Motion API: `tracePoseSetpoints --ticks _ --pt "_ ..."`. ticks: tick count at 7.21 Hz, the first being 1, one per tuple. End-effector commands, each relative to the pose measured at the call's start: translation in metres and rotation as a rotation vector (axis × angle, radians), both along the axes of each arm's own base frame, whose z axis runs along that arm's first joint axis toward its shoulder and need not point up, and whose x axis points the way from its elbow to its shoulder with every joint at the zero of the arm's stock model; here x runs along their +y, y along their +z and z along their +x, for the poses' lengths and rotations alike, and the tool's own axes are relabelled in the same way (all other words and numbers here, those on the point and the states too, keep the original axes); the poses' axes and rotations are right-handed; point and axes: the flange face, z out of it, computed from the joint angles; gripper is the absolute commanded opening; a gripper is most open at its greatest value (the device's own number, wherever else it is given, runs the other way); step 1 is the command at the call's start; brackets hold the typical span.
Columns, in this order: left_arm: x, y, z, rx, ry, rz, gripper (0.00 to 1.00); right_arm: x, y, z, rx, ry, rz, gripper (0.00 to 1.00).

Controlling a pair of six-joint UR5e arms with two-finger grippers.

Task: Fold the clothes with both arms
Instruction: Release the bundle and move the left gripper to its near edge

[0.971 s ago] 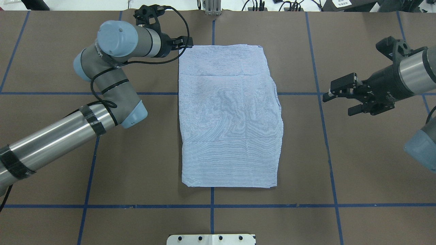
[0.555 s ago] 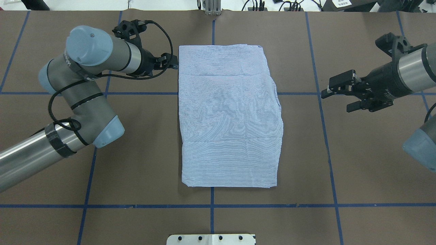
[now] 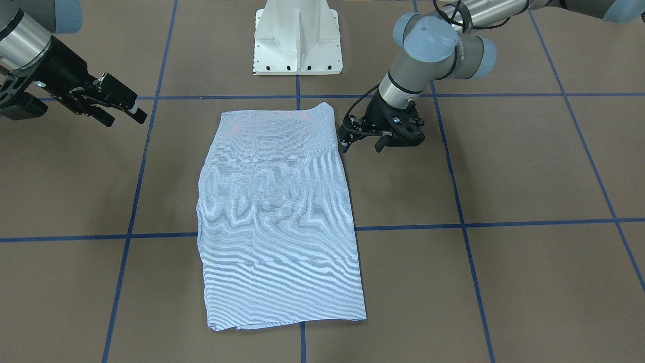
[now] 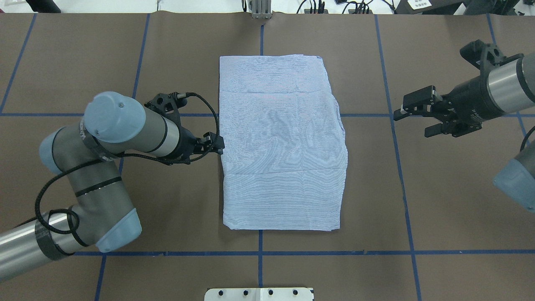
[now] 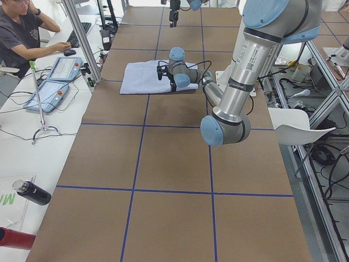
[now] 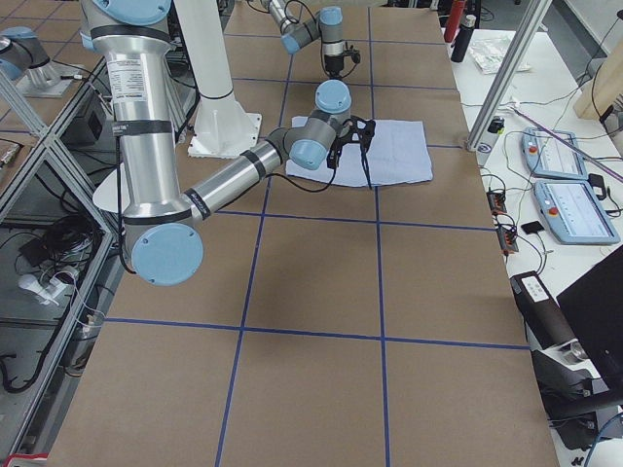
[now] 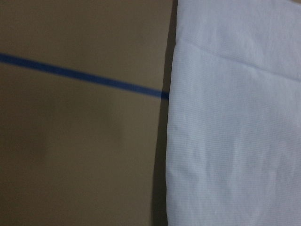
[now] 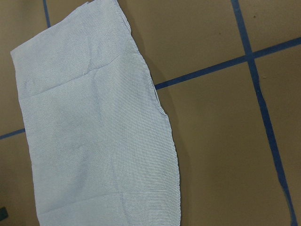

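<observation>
The clothes, one light blue striped shirt (image 4: pixel 280 142) (image 3: pixel 277 217), lie flat as a tall folded rectangle mid-table. A fold line crosses its far end. My left gripper (image 4: pixel 215 143) (image 3: pixel 345 140) points down just outside the shirt's left edge, about halfway along it. It appears open, with a wide gap and nothing between its fingers. The left wrist view shows that shirt (image 7: pixel 235 132) edge beside bare table. Well off the shirt's right side, my right gripper (image 4: pixel 411 124) (image 3: pixel 127 121) hangs open and holds nothing. Its wrist view looks down on the shirt (image 8: pixel 94 132).
Blue tape lines (image 4: pixel 259 253) divide the brown table cover into squares. The white pedestal base (image 3: pixel 297 35) stands at the robot's side. A person (image 5: pixel 22 33) sits at a side desk with control tablets (image 5: pixel 54 82).
My left arm swept from the shirt's far left corner back along its left edge to the middle. The right gripper barely shifted. The shirt lies unchanged.
</observation>
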Motion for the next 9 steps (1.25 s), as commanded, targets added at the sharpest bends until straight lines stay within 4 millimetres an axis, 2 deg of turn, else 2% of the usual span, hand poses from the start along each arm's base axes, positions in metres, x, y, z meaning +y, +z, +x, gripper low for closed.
tracePoseSetpoints --ticks 1,2,3,4,6,7,9 --pt "0.057 -0.003 0.041 0.01 0.066 -0.077 0.98 0.0 0.001 -0.001 0.002 -0.002 -0.001 1.0" --pt "0.079 -0.003 0.055 0.009 0.095 -0.099 0.96 0.0 0.001 -0.001 0.001 -0.002 -0.002 1.0" --pt "0.091 -0.004 0.063 0.01 0.115 -0.101 0.96 0.0 0.001 -0.001 0.001 -0.002 -0.002 1.0" --pt "0.091 -0.003 0.063 0.009 0.114 -0.108 0.85 0.0 0.002 -0.002 0.002 -0.003 -0.003 1.0" --pt "0.092 -0.004 0.063 0.01 0.116 -0.107 0.49 0.0 0.002 -0.002 0.003 -0.003 -0.004 1.0" --pt "0.092 -0.003 0.063 0.009 0.115 -0.108 0.45 0.0 0.003 -0.004 0.005 -0.005 -0.005 1.0" --pt "0.092 -0.003 0.064 0.009 0.116 -0.107 0.45 -0.001 0.005 -0.005 0.006 -0.006 -0.008 1.0"
